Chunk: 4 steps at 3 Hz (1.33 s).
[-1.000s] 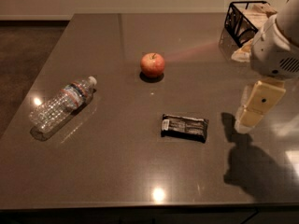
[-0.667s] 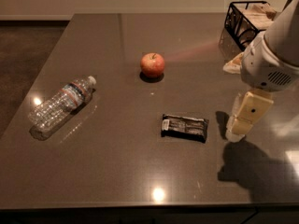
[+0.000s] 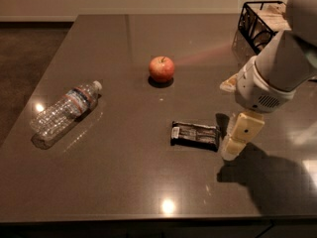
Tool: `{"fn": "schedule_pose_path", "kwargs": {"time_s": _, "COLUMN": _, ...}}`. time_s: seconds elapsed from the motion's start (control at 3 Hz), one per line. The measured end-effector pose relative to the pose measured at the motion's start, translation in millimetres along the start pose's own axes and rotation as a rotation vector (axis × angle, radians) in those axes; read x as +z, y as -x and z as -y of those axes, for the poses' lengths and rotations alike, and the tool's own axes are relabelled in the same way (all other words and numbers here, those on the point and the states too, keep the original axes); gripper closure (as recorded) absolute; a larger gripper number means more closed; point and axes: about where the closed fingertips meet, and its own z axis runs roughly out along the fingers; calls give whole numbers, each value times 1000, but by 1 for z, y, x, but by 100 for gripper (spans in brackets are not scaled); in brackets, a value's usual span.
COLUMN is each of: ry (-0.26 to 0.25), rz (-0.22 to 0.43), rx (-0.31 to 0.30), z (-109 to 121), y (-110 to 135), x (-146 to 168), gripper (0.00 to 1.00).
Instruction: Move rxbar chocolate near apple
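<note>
The rxbar chocolate [image 3: 195, 135] lies flat on the dark table [image 3: 124, 172], in a shiny black wrapper, right of center. The apple [image 3: 161, 69], red-orange with a short stem, sits farther back, apart from the bar. My gripper [image 3: 237, 140] hangs from the white arm at the right, just right of the bar's right end and low over the table. It holds nothing.
A clear plastic water bottle [image 3: 65, 110] lies on its side at the left. A black wire basket [image 3: 257, 19] stands at the back right corner. The table's front edge runs along the bottom of the view.
My arm and gripper have moved left and down toward the bar's right end. The bar, apple and bottle have not moved.
</note>
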Motion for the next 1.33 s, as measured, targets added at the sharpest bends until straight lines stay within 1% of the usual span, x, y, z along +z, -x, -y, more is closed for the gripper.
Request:
{"fn": "schedule_pose_path", "kwargs": {"time_s": 0.33, "ry": 20, "rz": 14, "rx": -16, "z": 0, "y": 5, "x": 21, "gripper": 0}}
{"fn": "schedule_pose_path", "kwargs": {"time_s": 0.67, "ry": 38, "rz": 27, "rx": -45, "z": -3, "y": 15, "x": 36, "gripper": 0}}
{"fn": "schedule_pose_path", "kwargs": {"time_s": 1.0, "ry": 69, "rz": 20, "rx": -77, "z": -7, "y": 27, "x": 50, "gripper": 16}}
{"fn": "schedule_pose_path", "kwargs": {"time_s": 1.33, "ry": 89, "rz": 10, "rx": -98, "z": -10, "y": 36, "x": 57, "gripper": 39}}
